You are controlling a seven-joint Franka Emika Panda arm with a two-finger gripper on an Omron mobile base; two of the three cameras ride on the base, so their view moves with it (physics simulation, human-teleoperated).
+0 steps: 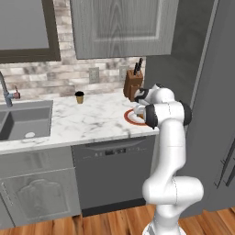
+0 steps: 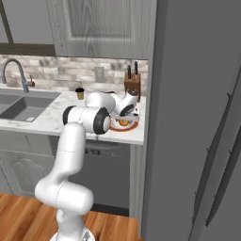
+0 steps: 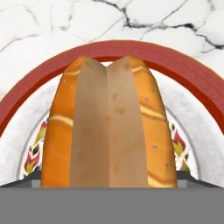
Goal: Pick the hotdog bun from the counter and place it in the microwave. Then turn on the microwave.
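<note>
The hotdog bun, orange-brown and split along its top, lies on a red-rimmed patterned plate at the right end of the marble counter. My gripper is down over the bun and open, with one dark fingertip showing on each side of it. From the base views the hand hangs low over the plate, and a bit of the bun peeks out under the gripper. The microwave is out of view.
A wooden knife block stands right behind the plate. A small dark cup sits by the backsplash. The sink and faucet are at the left. A tall grey fridge walls off the counter's right end.
</note>
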